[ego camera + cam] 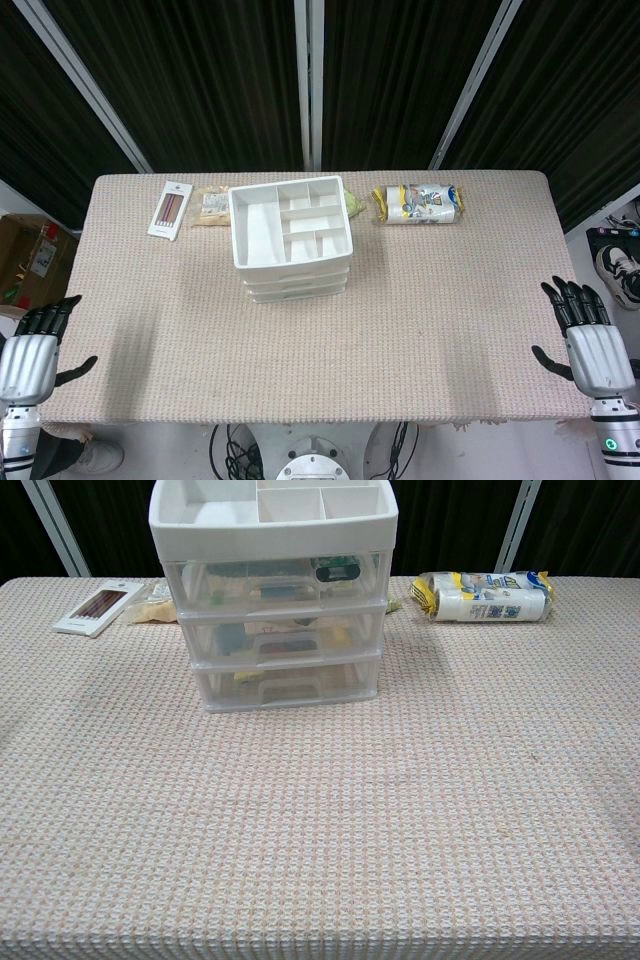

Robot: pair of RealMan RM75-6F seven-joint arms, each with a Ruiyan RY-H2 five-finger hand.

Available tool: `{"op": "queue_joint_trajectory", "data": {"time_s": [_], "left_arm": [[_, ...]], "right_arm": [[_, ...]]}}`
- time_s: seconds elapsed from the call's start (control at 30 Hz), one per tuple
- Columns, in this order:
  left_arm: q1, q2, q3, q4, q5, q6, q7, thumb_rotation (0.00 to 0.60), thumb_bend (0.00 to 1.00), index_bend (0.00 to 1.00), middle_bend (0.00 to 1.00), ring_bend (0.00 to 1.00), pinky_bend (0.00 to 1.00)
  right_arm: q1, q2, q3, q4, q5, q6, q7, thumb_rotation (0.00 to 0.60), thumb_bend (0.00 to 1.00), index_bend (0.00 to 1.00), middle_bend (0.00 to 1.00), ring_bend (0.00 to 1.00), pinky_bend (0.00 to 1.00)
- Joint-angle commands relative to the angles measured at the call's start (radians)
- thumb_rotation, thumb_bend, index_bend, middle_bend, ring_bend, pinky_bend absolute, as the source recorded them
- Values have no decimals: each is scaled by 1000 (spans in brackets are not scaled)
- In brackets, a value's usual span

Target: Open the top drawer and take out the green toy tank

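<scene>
A white plastic drawer unit stands at the back middle of the table, with three translucent drawers and a divided tray on top. Its top drawer is closed, and a dark green shape shows through its front at the right. My left hand hangs off the table's left front corner, fingers apart, holding nothing. My right hand is off the right front corner, also empty with fingers spread. Neither hand shows in the chest view.
A flat box of pencils lies at the back left, with a small packet beside the drawers. A wrapped roll pack lies at the back right. A cardboard box sits on the floor left.
</scene>
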Motion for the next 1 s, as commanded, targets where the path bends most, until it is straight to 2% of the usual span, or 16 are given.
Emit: {"op": "queue_joint_trajectory", "data": {"time_s": [0.03, 0.43, 0.67, 0.8, 0.87, 1.0], "left_arm": [[-4, 17, 9, -31, -19, -31, 5, 600, 57, 142, 176, 180, 209], [10, 47, 15, -84, -15, -16, 31, 600, 58, 142, 176, 180, 209], [18, 49, 21, -94, -6, -8, 37, 600, 57, 142, 176, 180, 209], [21, 50, 22, -97, -1, -2, 38, 600, 57, 142, 176, 180, 209], [22, 50, 21, -96, 0, 0, 37, 600, 57, 146, 177, 180, 209], [22, 54, 21, -94, 1, -1, 35, 600, 58, 152, 180, 180, 209]], "right_arm": [[7, -3, 4, -2, 2, -8, -7, 600, 125, 0, 0, 0, 0], [19, -1, -10, -4, -29, -14, 28, 600, 125, 0, 0, 0, 0], [66, -31, -39, -26, -102, -66, 151, 600, 125, 0, 6, 0, 4], [171, -53, -46, -87, -152, -200, 267, 600, 146, 0, 99, 19, 144], [233, -84, -34, -116, -145, -274, 363, 600, 163, 0, 164, 88, 242], [342, -151, -2, -160, -87, -411, 609, 600, 211, 0, 340, 299, 487]]}}
